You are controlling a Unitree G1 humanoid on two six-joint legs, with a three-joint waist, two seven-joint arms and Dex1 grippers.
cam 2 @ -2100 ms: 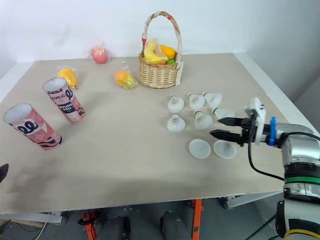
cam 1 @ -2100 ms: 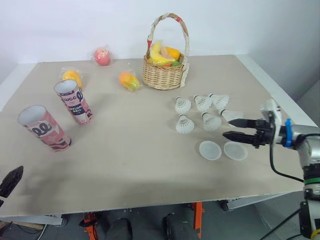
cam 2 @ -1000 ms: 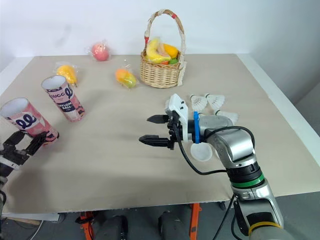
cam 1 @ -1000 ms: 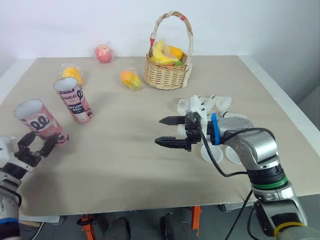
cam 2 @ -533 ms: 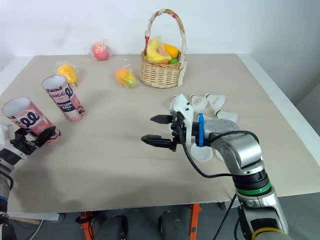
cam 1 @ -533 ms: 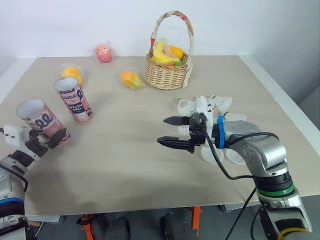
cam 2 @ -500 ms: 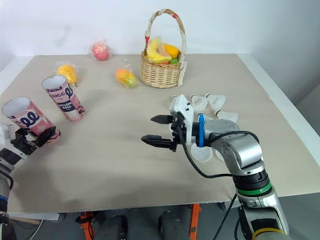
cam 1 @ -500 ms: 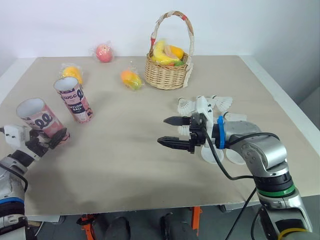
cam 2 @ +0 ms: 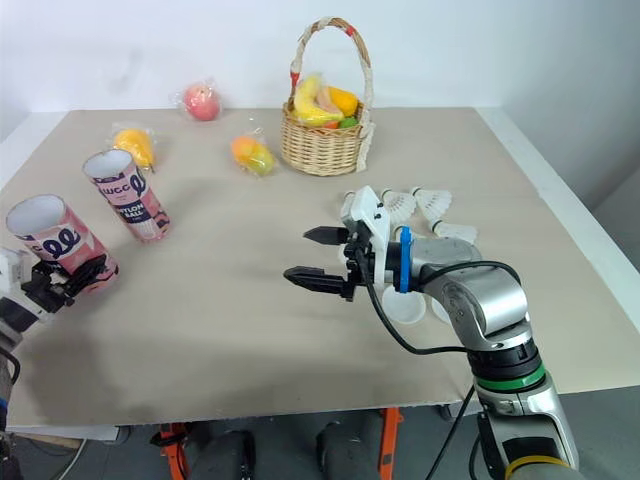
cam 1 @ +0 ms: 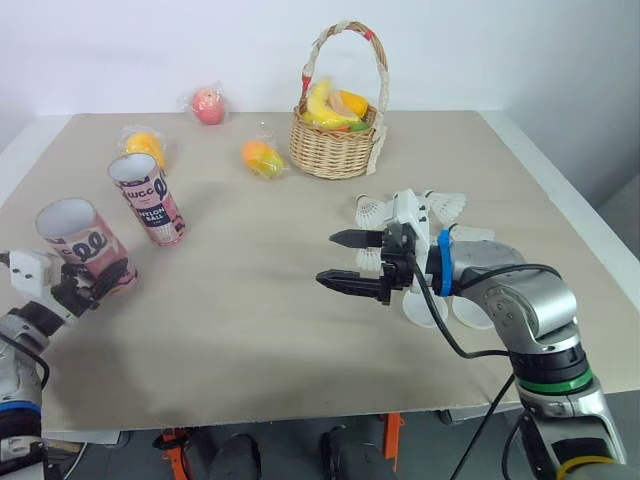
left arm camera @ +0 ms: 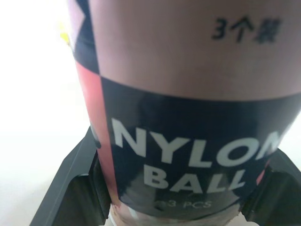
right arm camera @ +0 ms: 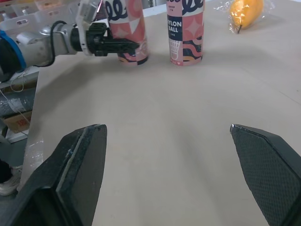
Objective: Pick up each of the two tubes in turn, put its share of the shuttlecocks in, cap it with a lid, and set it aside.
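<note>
Two pink printed tubes stand open-topped at the table's left. My left gripper (cam 1: 97,284) is shut on the base of the nearer tube (cam 1: 78,240); its black fingers (left arm camera: 77,181) hug both sides of the tube (left arm camera: 188,117), which rests on the table. The second tube (cam 1: 148,200) stands behind it. My right gripper (cam 1: 326,259) hovers open over the table's middle with nothing between its fingers. Behind it lie several white shuttlecocks (cam 2: 432,200), partly hidden. Two clear lids (cam 2: 398,308) lie under the right forearm.
A wicker basket (cam 1: 335,150) holding bananas and other fruit stands at the back centre. Wrapped fruit lies near it (cam 1: 260,158), further left (cam 1: 145,150), and a red one sits at the back (cam 1: 208,105). The table's left edge runs close to my left gripper.
My left gripper came in from the front left and closed around the nearer tube's base; the tube's top has shifted slightly right. The right gripper swung in from the right to mid-table.
</note>
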